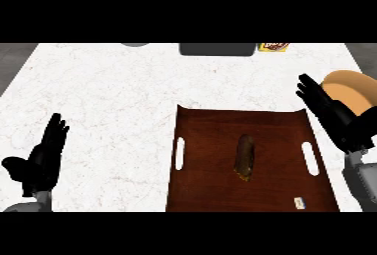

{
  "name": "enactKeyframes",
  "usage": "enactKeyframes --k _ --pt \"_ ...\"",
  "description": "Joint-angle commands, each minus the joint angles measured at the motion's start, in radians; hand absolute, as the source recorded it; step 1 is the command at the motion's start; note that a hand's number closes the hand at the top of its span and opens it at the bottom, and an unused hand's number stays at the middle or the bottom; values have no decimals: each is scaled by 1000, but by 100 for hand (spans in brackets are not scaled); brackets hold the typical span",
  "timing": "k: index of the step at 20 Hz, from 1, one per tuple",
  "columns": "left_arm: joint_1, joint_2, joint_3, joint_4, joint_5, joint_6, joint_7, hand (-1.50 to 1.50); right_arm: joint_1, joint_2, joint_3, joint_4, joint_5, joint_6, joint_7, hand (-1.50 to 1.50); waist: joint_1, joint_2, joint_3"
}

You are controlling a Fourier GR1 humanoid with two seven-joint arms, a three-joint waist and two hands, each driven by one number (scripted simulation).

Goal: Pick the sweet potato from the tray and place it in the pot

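Dark brown wood fills the near middle of my view: the tray (pixel 210 144) lies flat on the white marbled counter (pixel 110 89), with a pale slot handle on its left side (pixel 179 153) and another on its right (pixel 310 158). The sweet potato (pixel 245 158) lies on the tray at about its middle, between the two slots and touching neither. It is a long, slim tuber, lying lengthwise from far to near. Its skin is dull brown, lighter at the far tip and darker and mottled toward the near end, where I see a few yellowish flecks. No hand touches it. A small pale sticker (pixel 299 202) sits at the tray's near right corner. My right hand (pixel 333 117) is just past the tray's far right corner, fingers straight and close together, pointing far and left, holding nothing. It overlaps the near left side of the tan-orange pot (pixel 353 88) at the right edge, and I cannot tell whether it touches the pot. My left hand (pixel 40 159) rests open near the left edge, fingers straight and pointing away, well apart from the tray. Along the far edge I see a grey rounded object (pixel 134 44), a dark grey block (pixel 215 48) and a yellow packet (pixel 274 46).
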Motion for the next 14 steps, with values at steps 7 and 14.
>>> enactKeyframes --k 7,14 --pt "-176 -19 -45 -134 4 -22 38 0 -375 -295 181 -69 207 334 129 150 34 3 -35" --pt "-259 -40 -54 -207 1 31 172 0 -379 -319 175 76 298 441 -216 -150 -6 32 -3"
